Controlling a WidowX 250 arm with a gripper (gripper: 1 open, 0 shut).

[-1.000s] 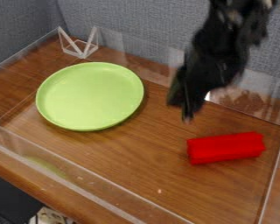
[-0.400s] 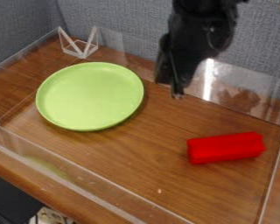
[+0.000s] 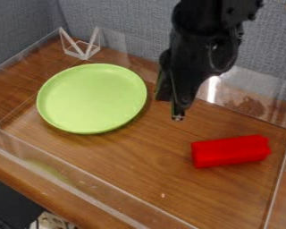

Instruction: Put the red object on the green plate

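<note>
While the black gripper [image 3: 178, 113] hangs above the wooden table [image 3: 121, 165], its jaws are apart and nothing is between them. It points down with a small tilt, and its tip is in the air, not touching the wood. The arm above it is dark and bulky and comes in from the top edge of the picture.

The red object [image 3: 231, 150] lies flat on the table, lower and to the right of the gripper, apart from it. It lies with its long side nearly across the picture, the right end a little higher. It is close to the right wall of the clear plastic enclosure [image 3: 62, 190] that goes around the table.

The green plate [image 3: 92, 97] is on the left of the gripper, near it. The plate is flat on the wood and has nothing on it. The red object and the plate are well apart, with the gripper between them.

Far to the upper left of the gripper, behind the plate, a small white wire stand [image 3: 81, 41] is in the corner.
</note>
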